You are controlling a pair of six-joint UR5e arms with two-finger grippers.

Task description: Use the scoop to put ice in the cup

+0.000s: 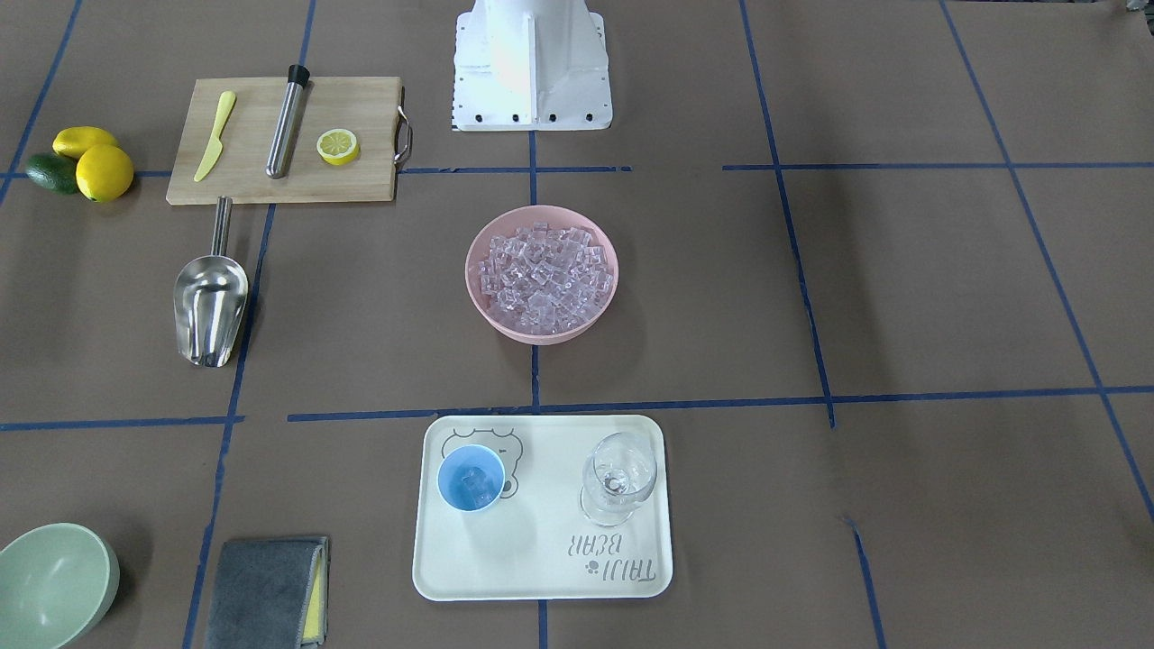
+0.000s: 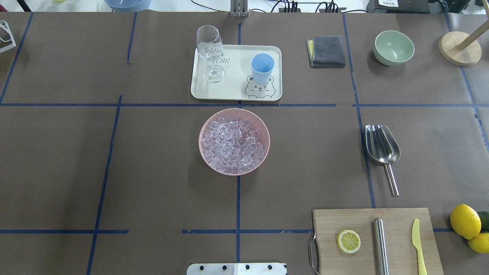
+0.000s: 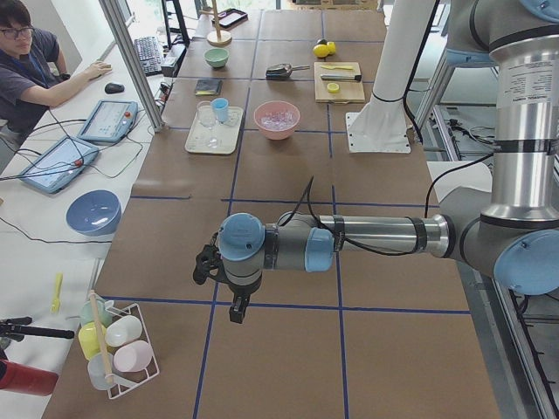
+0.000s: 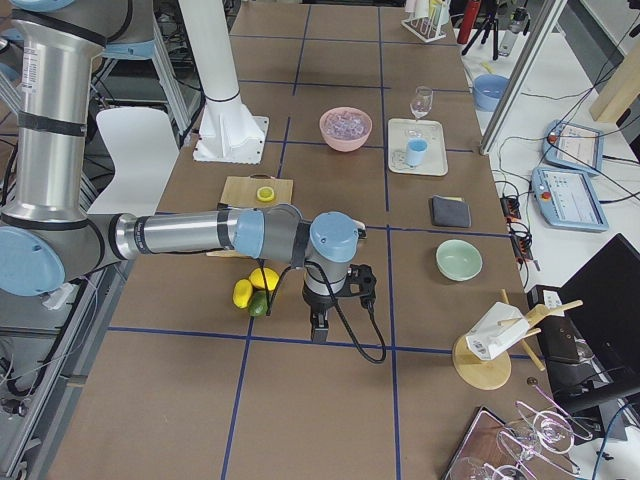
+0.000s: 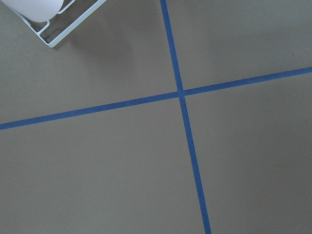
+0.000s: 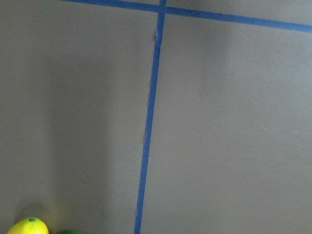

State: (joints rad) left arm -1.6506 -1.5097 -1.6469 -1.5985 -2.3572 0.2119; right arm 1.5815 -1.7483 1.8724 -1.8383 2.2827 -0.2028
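The ice (image 1: 544, 273) is a heap of clear cubes in a pink bowl (image 2: 203, 152) at the table's middle. The light-blue cup (image 1: 471, 478) stands on a cream tray (image 1: 541, 568) and holds a few cubes; it also shows in the overhead view (image 2: 262, 68). The steel scoop (image 1: 210, 302) lies empty on the table, also seen from overhead (image 2: 382, 147). My left gripper (image 3: 238, 312) hangs over the table's left end. My right gripper (image 4: 318, 330) hangs over the right end beside the lemons. I cannot tell whether either is open or shut.
A wine glass (image 1: 618, 478) stands on the tray. A cutting board (image 1: 361, 108) holds a lemon slice, a steel cylinder and a yellow knife. Lemons (image 1: 104, 171), a green bowl (image 1: 54, 586) and a grey cloth (image 1: 266, 590) lie near. A wire rack (image 3: 118, 349) stands at the left end.
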